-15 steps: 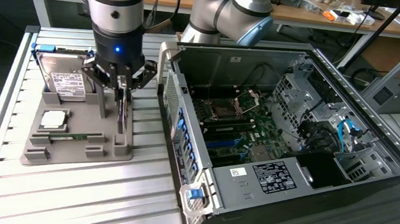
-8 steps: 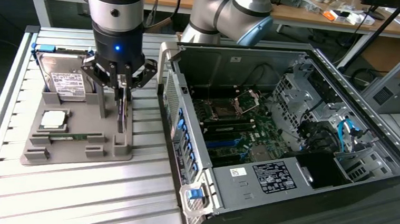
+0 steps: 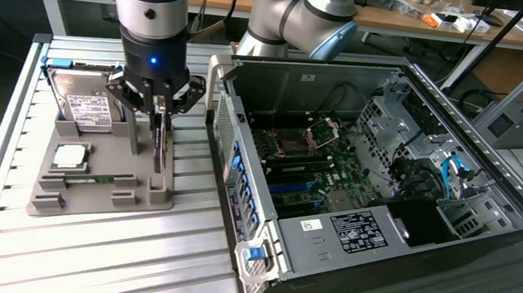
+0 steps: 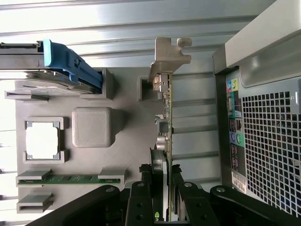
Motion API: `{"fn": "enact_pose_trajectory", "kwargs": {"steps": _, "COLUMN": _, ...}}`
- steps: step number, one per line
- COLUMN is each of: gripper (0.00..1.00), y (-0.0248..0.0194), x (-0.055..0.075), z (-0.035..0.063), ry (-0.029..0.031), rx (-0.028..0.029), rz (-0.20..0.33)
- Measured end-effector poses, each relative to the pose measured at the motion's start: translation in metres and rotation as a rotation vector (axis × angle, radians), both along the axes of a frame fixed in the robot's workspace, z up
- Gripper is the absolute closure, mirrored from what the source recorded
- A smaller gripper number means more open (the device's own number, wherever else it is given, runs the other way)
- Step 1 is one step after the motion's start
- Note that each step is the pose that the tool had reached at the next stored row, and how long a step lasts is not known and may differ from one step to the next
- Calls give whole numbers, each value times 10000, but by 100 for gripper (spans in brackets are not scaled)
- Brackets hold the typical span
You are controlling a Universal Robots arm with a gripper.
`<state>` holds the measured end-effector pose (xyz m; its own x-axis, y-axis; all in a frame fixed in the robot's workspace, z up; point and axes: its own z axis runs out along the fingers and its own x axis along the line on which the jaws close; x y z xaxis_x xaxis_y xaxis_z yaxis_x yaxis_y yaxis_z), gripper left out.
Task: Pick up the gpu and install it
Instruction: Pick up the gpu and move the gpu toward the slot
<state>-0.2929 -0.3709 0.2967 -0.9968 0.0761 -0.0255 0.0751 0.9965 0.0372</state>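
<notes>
While upright at grey holder point(image 4: 131, 146), thin green gpu point(image 4: 167, 117) w/ silver bracket point(image 4: 169, 54), gripped in black claw point(image 4: 162, 178).

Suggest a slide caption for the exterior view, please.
Claw closed on the edge-on gpu standing in its gray holder tray, beside the open computer case.

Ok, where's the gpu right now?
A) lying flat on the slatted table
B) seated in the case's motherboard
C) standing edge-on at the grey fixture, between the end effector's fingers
C: the gpu stands edge-on over the grey fixture, with the end effector clasping it from both sides.
</notes>
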Motion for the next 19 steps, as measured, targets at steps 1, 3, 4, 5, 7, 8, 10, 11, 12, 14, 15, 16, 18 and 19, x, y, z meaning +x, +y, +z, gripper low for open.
{"fn": "enact_pose_trajectory", "kwargs": {"steps": 1, "gripper": 73, "y": 0, "x": 0, "z": 2, "ry": 0, "rx": 0, "rz": 0}}
{"fn": "enact_pose_trajectory", "kwargs": {"steps": 3, "gripper": 73, "y": 0, "x": 0, "z": 5, "ry": 0, "rx": 0, "rz": 0}}
{"fn": "enact_pose_trajectory", "kwargs": {"steps": 4, "gripper": 73, "y": 0, "x": 0, "z": 7, "ry": 0, "rx": 0, "rz": 0}}
{"fn": "enact_pose_trajectory", "kwargs": {"steps": 5, "gripper": 73, "y": 0, "x": 0, "z": 9, "ry": 1, "rx": -1, "rz": 0}}
{"fn": "enact_pose_trajectory", "kwargs": {"steps": 7, "gripper": 73, "y": 0, "x": 0, "z": 13, "ry": 0, "rx": 0, "rz": 0}}
{"fn": "enact_pose_trajectory", "kwargs": {"steps": 8, "gripper": 73, "y": 0, "x": 0, "z": 14, "ry": 0, "rx": -1, "rz": 0}}
{"fn": "enact_pose_trajectory", "kwargs": {"steps": 10, "gripper": 73, "y": 0, "x": 0, "z": 18, "ry": 0, "rx": -1, "rz": 0}}
{"fn": "enact_pose_trajectory", "kwargs": {"steps": 11, "gripper": 73, "y": 0, "x": 0, "z": 20, "ry": 1, "rx": -1, "rz": 0}}
{"fn": "enact_pose_trajectory", "kwargs": {"steps": 12, "gripper": 73, "y": 0, "x": 0, "z": 21, "ry": 0, "rx": -1, "rz": 0}}
{"fn": "enact_pose_trajectory", "kwargs": {"steps": 14, "gripper": 73, "y": 0, "x": 0, "z": 26, "ry": 0, "rx": 0, "rz": 0}}
{"fn": "enact_pose_trajectory", "kwargs": {"steps": 15, "gripper": 73, "y": 0, "x": 0, "z": 28, "ry": 0, "rx": 0, "rz": 0}}
{"fn": "enact_pose_trajectory", "kwargs": {"steps": 16, "gripper": 73, "y": 0, "x": 0, "z": 29, "ry": 0, "rx": -1, "rz": 0}}
{"fn": "enact_pose_trajectory", "kwargs": {"steps": 18, "gripper": 73, "y": 0, "x": 0, "z": 34, "ry": 0, "rx": 0, "rz": 0}}
{"fn": "enact_pose_trajectory", "kwargs": {"steps": 19, "gripper": 73, "y": 0, "x": 0, "z": 36, "ry": 0, "rx": -1, "rz": 0}}
